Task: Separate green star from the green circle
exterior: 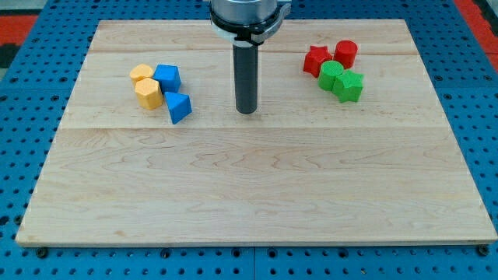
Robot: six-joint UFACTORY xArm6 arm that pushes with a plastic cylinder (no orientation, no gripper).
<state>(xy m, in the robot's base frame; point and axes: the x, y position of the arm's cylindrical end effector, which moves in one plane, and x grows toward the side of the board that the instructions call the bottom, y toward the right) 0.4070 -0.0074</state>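
Observation:
The green star [349, 85] lies at the view's upper right, touching the green circle [331, 75] just to its upper left. A red star [316, 60] and a red cylinder [346, 54] sit right above them in the same cluster. My tip [247, 111] rests on the board near the top centre, well to the left of the green blocks and apart from every block.
At the view's upper left sits another cluster: two yellow blocks [148, 92] [142, 74], a blue block [167, 77] and a blue triangular block [179, 106]. The wooden board [257, 194] ends in blue pegboard on all sides.

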